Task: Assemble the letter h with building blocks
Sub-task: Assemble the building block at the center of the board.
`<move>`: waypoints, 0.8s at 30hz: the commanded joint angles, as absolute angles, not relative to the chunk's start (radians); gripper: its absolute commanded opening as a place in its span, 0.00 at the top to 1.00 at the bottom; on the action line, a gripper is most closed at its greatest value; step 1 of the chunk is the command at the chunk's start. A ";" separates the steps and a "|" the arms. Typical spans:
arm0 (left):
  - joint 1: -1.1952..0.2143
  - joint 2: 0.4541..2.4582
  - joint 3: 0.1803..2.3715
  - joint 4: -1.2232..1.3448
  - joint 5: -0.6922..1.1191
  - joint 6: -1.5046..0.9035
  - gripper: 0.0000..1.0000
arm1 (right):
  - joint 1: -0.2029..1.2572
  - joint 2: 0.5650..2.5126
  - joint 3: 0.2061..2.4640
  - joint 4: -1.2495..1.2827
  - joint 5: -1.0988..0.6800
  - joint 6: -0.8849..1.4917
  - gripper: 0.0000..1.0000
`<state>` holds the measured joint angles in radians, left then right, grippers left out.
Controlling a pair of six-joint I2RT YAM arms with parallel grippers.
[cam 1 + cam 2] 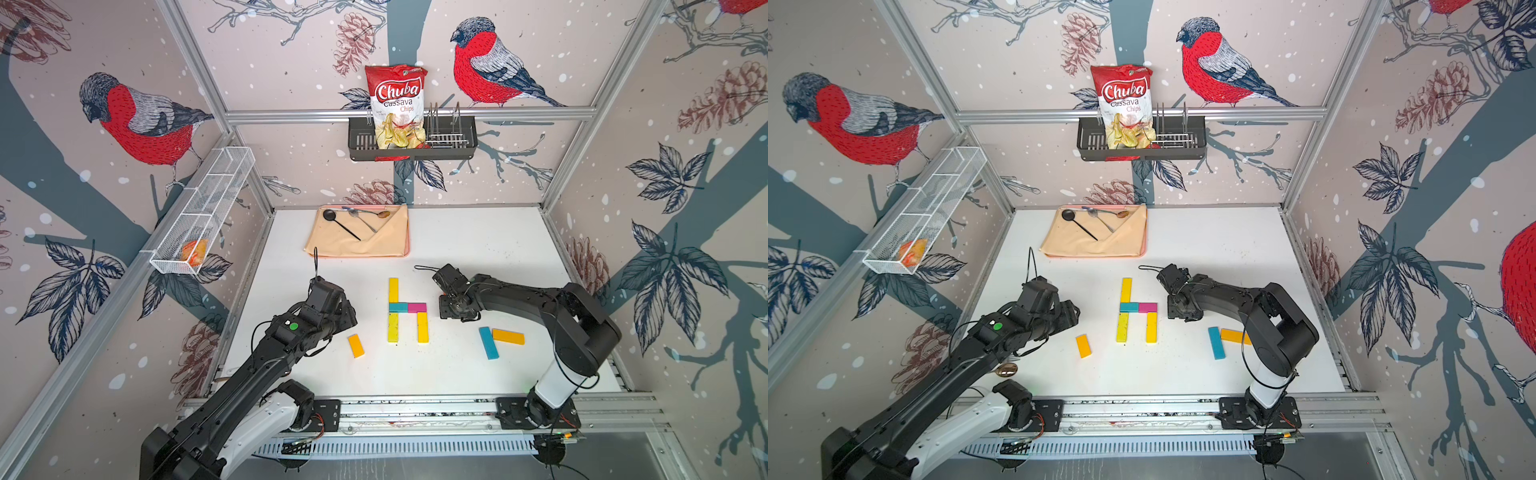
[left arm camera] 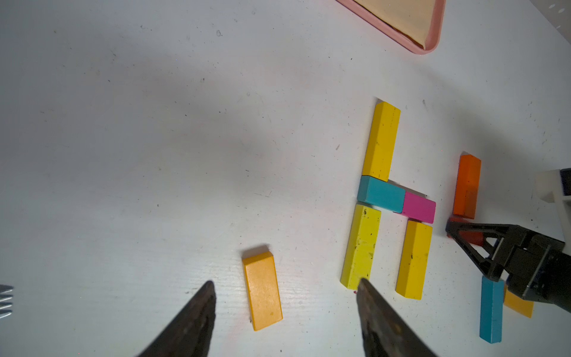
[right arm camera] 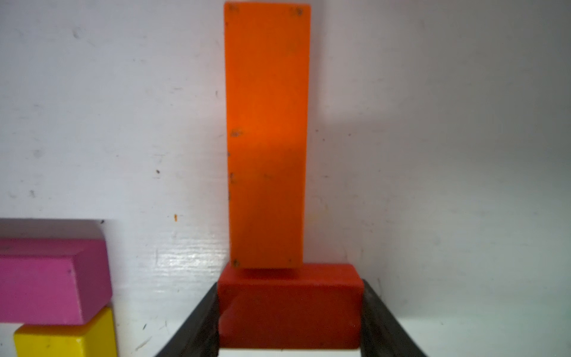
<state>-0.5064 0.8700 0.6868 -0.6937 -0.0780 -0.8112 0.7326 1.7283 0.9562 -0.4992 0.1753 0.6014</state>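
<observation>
My right gripper (image 3: 290, 289) is clamped on the red block (image 3: 289, 318), left gripper (image 2: 285, 281) open; shoving it could skew the orange block (image 3: 267, 136).

1. Bright, even light; soft shadows on the white bench (image 1: 478, 249).
2. Both top views: strong wide-angle stretching at the edges.
3. Right wrist view: orange block (image 3: 267, 133) slightly blurred; glossy glare patch on bench just beside it.

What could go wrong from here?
The right jaws grip a red block right at the orange block's end; moving it carelessly may shove that block.
The magenta block lies close beside them; a sideways swing could knock it out of line.
</observation>
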 commanded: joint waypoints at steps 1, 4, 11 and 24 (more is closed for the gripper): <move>-0.505 0.869 0.693 -0.698 -0.081 -0.800 0.29 | 0.730 1.760 0.942 -0.521 0.170 0.592 0.49; -0.505 0.868 0.691 -0.698 -0.081 -0.799 0.29 | 0.731 1.757 0.940 -0.524 0.172 0.593 0.46; -0.504 0.873 0.689 -0.693 -0.077 -0.801 0.30 | 0.728 1.743 0.938 -0.532 0.194 0.601 0.26; -0.503 0.870 0.687 -0.694 -0.075 -0.801 0.30 | 0.725 1.761 0.958 -0.535 0.201 0.594 0.28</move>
